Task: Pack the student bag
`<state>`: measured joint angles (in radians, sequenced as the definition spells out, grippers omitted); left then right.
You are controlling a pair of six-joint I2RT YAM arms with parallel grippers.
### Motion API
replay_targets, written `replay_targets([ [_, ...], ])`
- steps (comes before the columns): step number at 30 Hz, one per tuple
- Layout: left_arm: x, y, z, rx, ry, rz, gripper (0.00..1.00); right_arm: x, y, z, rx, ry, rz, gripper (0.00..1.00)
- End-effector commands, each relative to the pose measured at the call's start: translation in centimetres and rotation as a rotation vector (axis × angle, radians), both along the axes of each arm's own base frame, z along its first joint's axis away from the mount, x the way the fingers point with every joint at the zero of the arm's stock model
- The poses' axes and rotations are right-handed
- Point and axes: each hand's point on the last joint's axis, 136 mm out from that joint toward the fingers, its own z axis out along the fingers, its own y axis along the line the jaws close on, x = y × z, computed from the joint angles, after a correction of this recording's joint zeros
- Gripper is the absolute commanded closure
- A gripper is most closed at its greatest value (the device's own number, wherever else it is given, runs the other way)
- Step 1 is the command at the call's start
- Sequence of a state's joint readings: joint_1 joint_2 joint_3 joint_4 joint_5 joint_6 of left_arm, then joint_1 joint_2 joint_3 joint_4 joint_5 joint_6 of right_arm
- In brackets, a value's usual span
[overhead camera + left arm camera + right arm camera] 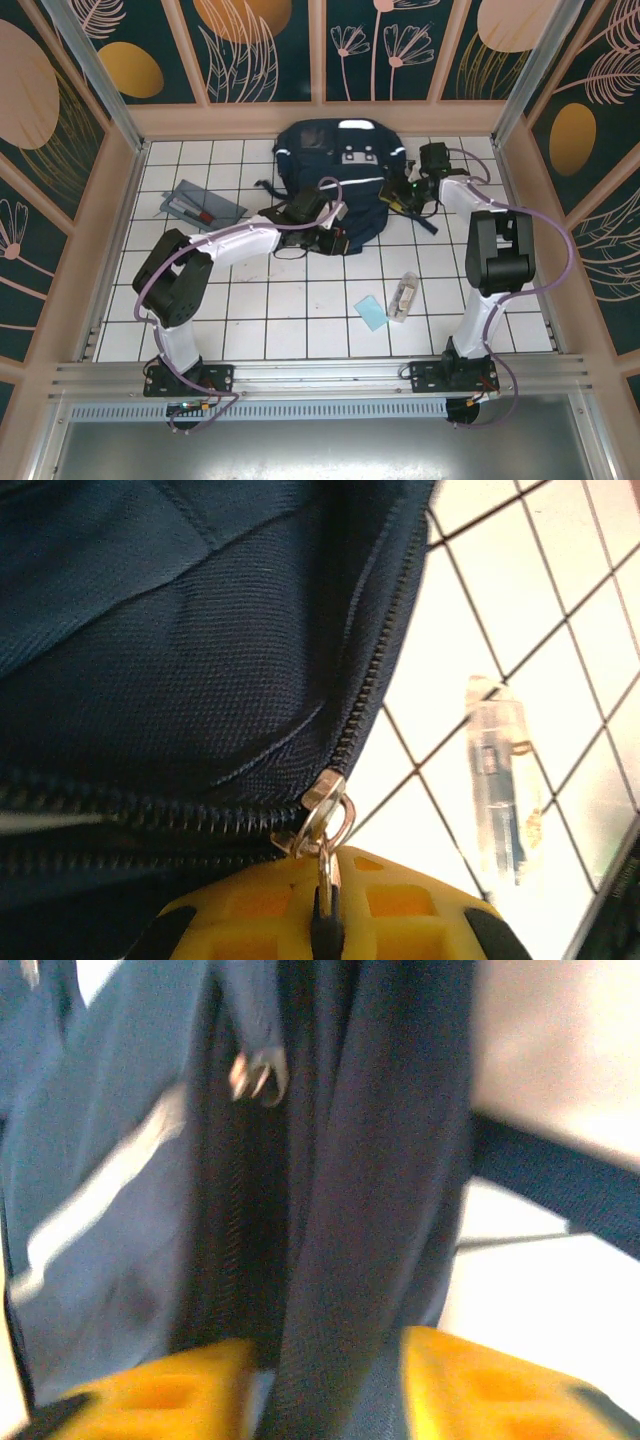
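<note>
Navy bag point(330, 165), white-striped, lengthwise toward the back wall point(320, 118).
Left claw point(325, 915) pinches its zipper pull point(325, 830); right claw point(325, 1380) gapes around a fold of its fabric.

Left wrist view: the lower edge cuts off the yellow fingers of the left claw point(322, 898). They hide the end of the zipper pull point(326, 830) pinched between them, and glare washes out the contents of the clear packet point(497, 780) on the worktop point(450, 610). Right wrist view: blur softens the student bag point(130, 1190) and its metal slider point(258, 1075), and the parted yellow fingers of the right claw point(330, 1375) run off the bottom edge. Top view: the items on the grey pouch point(205, 205) are too small to identify.
</note>
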<state>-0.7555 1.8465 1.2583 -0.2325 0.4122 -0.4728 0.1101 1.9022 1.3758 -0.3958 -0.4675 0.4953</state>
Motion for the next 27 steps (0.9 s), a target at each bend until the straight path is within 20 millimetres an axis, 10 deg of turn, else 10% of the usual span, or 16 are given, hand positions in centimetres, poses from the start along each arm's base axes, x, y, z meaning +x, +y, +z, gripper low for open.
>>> replay_targets([
  [1,-3.6,-2.9,1.1,-0.083,0.147,-0.076,1.00,6.5,-5.6,4.3,-0.113,-0.245,-0.179,0.33],
  [15,1.8,-7.5,2.5,-0.158,0.046,-0.028,1.00,-9.1,0.1,5.0,0.249,-0.076,-0.159,0.16],
  [22,2.2,-8.4,4.1,-0.218,0.034,-0.028,1.00,-10.9,4.7,2.6,0.333,0.001,-0.127,0.18],
  [25,1.9,-8.3,4.2,-0.230,0.039,-0.032,1.00,-10.5,5.5,1.1,0.346,0.030,-0.125,0.41],
  [27,1.4,-7.9,3.7,-0.217,0.050,-0.040,1.00,-9.5,4.8,0.6,0.312,0.013,-0.153,0.77],
])
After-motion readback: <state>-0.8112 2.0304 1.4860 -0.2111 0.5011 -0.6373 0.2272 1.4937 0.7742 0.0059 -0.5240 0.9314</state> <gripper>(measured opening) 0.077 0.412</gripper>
